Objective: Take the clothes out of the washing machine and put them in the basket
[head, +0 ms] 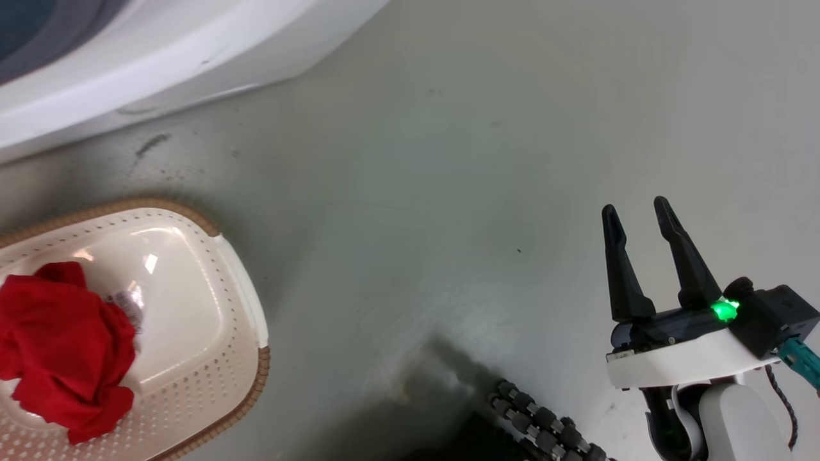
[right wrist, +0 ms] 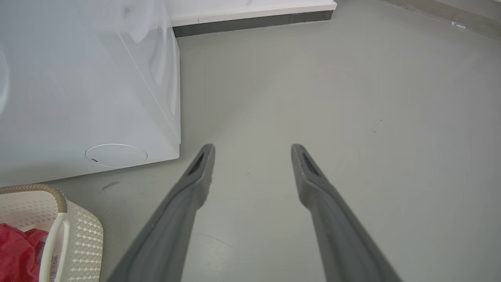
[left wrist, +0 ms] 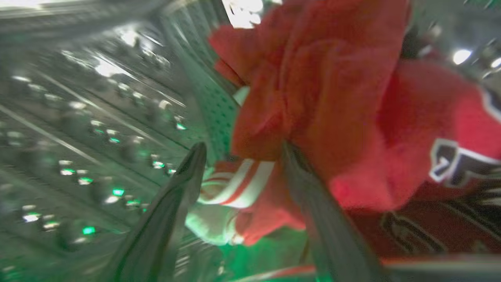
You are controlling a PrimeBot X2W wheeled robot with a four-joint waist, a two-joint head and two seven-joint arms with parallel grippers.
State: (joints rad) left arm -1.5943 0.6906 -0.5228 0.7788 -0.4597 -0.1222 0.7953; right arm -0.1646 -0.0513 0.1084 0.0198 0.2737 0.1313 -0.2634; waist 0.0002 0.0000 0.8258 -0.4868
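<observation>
Inside the washing machine's perforated steel drum (left wrist: 98,129), my left gripper (left wrist: 242,150) is open. A crumpled red garment (left wrist: 336,109) with white striped trim (left wrist: 238,184) lies between its fingers, reaching behind the right one. In the head view the washing machine (head: 160,57) fills the top left corner. The cream basket (head: 246,301) stands on the floor at the lower left, with a plain red garment (head: 61,349) bunched inside. My right gripper (head: 634,214) hangs open and empty over bare floor, far right of the basket. The right wrist view shows that gripper (right wrist: 252,150), the washing machine (right wrist: 78,98) and the basket (right wrist: 82,235).
Grey floor (head: 448,192) stretches between the basket and my right gripper. A dark roller wheel (head: 544,422) of my base sits at the bottom middle. A dark skirting strip (right wrist: 250,21) runs along the far wall behind the machine.
</observation>
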